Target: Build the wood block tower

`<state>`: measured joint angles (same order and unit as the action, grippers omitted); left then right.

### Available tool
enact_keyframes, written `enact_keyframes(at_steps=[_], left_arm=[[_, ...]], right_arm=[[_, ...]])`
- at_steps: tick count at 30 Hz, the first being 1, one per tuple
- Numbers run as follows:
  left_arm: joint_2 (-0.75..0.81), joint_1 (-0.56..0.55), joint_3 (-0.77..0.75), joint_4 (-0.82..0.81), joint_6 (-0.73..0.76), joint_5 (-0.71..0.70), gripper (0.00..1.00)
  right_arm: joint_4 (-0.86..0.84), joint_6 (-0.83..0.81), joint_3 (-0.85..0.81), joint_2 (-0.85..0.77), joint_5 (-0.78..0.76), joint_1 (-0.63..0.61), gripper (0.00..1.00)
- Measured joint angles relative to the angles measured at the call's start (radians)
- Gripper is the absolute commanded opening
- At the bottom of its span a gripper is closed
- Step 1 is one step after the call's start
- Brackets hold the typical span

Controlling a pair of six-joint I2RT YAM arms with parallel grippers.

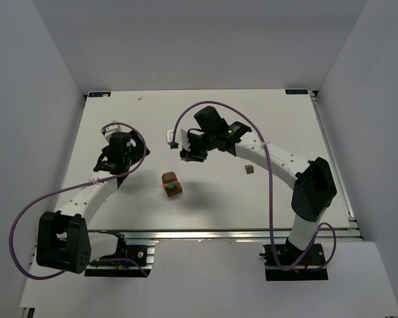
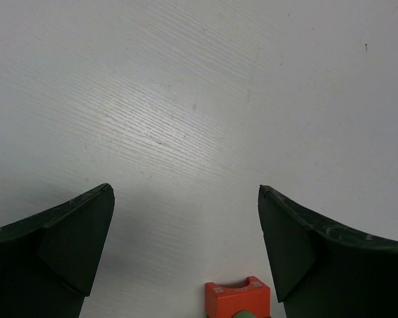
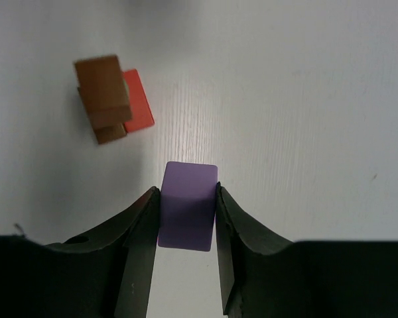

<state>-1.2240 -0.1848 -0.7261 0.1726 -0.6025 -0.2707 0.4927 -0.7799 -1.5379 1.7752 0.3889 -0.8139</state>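
So the right gripper is clamping the lilac block, and the left gripper is hanging wide open on nothing. The stack is sitting at 7 o'clock of the right one, looking like red, green and two browns. I'm guessing lilac and the grey block at 4 o'clock aren't on yet.

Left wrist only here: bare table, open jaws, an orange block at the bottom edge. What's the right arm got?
Observer: The right jaws are shut on the lilac block.
Operator: Any pieces still loose after that one?
Observer: One dark block lies alone, right of the orange block in the top view.
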Motion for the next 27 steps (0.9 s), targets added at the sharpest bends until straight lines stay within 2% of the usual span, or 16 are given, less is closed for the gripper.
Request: enact_keyframes(at_steps=[8,18,27], left_arm=[[0.000,0.000,0.002,-0.001,0.002,0.010,0.98],[0.001,0.001,0.013,0.000,0.005,0.012,0.98],[0.003,0.004,0.013,0.000,0.004,-0.003,0.98]], right_arm=[[0.196,-0.167,-0.239,0.046,0.066,-0.097,0.14],[0.358,-0.170,-0.461,0.226,0.003,-0.204,0.14],[0.439,-0.171,-0.488,0.261,-0.078,-0.260,0.13]])
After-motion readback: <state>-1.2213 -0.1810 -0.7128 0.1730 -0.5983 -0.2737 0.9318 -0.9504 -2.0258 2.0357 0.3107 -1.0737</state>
